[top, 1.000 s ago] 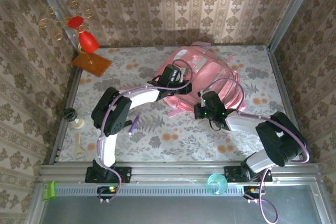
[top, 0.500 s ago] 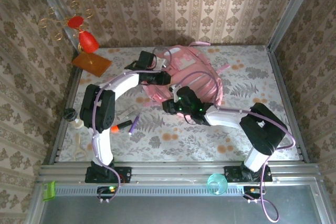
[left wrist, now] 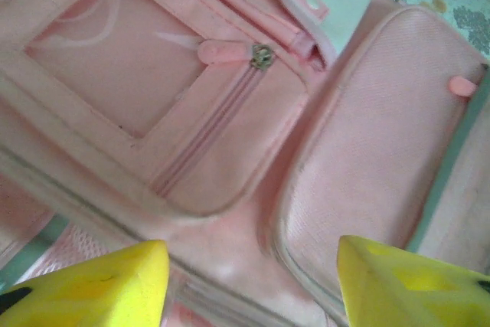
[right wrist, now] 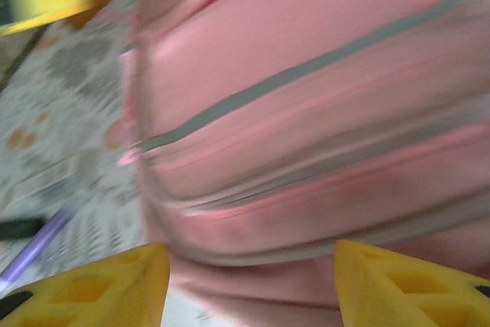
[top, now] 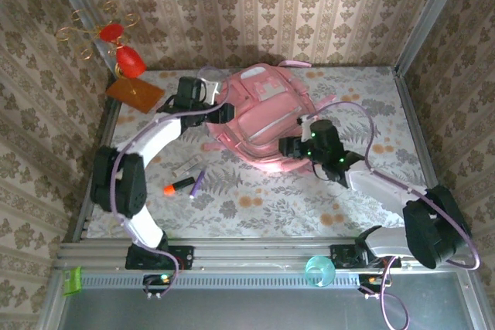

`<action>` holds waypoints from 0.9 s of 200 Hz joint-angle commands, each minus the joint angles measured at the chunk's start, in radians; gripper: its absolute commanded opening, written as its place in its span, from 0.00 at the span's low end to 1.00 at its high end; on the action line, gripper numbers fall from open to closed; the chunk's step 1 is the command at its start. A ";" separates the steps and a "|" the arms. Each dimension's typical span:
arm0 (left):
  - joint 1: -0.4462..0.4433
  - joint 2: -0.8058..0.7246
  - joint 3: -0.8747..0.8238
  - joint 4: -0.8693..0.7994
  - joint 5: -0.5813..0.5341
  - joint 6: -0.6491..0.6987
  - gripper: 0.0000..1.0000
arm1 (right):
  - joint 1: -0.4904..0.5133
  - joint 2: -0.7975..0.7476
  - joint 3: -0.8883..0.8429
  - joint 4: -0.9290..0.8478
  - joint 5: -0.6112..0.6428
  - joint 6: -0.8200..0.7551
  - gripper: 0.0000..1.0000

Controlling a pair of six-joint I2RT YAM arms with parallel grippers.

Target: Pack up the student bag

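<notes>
The student bag [top: 267, 117] lies flat on the table [top: 263, 206], in the middle and toward the far wall, with its front side and the zipped pockets turned up. The left tool [top: 219, 110] is at the left edge of the bag. In the left wrist view its two yellow fingertips [left wrist: 99, 289] stand well apart, and nothing is between them except the pink fabric below. Under them there is a flat front pocket with a zipper [left wrist: 210, 124] and a metal puller [left wrist: 262, 56], and beside it a second, padded pocket [left wrist: 367, 151]. The right tool [top: 288, 145] is at the near right edge of the bag. Its yellow fingertips [right wrist: 92, 281] are also spread apart and hold nothing. This view is blurred, but it shows the side of the bag with a grey stripe [right wrist: 306, 70]. On the table near the bag, on its left, lie a purple pen [top: 197, 183], a marker with an orange end [top: 178, 185] and a small pale thing [top: 186, 166] that I cannot identify. At the far left corner stands a wooden base [top: 135, 94] with a red ornament [top: 128, 59].
</notes>
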 commanded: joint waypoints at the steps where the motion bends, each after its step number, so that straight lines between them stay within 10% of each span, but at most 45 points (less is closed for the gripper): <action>1: -0.043 -0.110 -0.115 0.058 -0.185 -0.055 0.66 | -0.108 -0.002 0.012 -0.059 0.070 0.004 0.61; 73: 0.001 0.036 -0.220 0.258 -0.044 -0.403 0.67 | -0.331 0.336 0.213 -0.067 -0.077 0.092 0.76; 118: 0.002 0.142 -0.160 0.273 -0.003 -0.422 0.68 | -0.338 0.305 0.090 0.084 -0.309 0.203 0.15; 180: 0.006 0.281 0.049 0.169 0.055 -0.347 0.68 | -0.179 0.000 -0.145 0.086 -0.210 0.278 0.13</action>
